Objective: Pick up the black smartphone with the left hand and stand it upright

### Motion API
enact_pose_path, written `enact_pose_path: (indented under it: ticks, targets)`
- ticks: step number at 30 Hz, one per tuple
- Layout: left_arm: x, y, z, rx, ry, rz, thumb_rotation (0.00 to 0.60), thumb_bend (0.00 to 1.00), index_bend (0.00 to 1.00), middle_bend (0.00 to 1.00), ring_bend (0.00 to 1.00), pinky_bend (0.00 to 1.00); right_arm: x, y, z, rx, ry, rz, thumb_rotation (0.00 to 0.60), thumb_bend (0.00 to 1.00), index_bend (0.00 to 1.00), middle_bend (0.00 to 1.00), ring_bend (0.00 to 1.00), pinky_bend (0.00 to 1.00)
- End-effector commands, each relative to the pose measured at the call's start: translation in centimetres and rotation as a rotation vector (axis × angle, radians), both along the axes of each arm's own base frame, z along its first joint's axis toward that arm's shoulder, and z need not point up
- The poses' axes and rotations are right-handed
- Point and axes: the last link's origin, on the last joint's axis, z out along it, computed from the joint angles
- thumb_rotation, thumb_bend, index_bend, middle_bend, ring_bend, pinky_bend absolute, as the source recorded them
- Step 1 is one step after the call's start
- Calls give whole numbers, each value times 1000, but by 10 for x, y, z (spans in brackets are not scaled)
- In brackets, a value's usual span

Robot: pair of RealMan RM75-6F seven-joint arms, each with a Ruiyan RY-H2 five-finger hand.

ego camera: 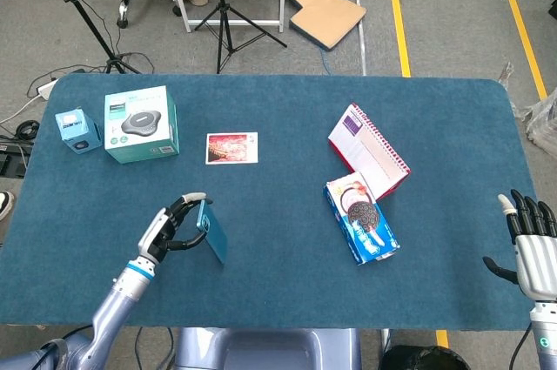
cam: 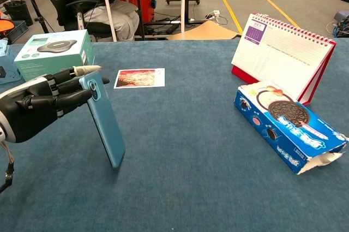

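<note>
The smartphone (cam: 104,120) shows a teal-blue back with a camera bump near its top. It stands on its bottom edge on the blue table, leaning with its top toward my left hand. My left hand (cam: 41,106) holds its upper end, fingers across the top edge. From the head view the smartphone (ego camera: 211,231) and left hand (ego camera: 170,224) sit at the front left of the table. My right hand (ego camera: 528,244) hovers off the table's right front corner, fingers spread, holding nothing.
A teal speaker box (ego camera: 141,124) and a small blue box (ego camera: 77,131) stand at the back left. A photo card (ego camera: 231,147) lies flat behind the phone. A desk calendar (ego camera: 367,151) and an open cookie box (ego camera: 361,218) sit right of centre.
</note>
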Motion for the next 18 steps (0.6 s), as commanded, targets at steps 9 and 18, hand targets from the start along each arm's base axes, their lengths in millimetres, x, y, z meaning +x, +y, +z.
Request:
enact_pose_path:
  ticks: [9,18]
  targets:
    - [-17,-4,-12,-21,-59,19,600,262,369,383,0,0,0,0,0,0,-2,-1,600,0,9,0,0,0]
    - [-41,-2,-1,0,6,25,600,0,270,296,0,0,0,0,-1,3,-2,-3,600,0,8,0,0,0]
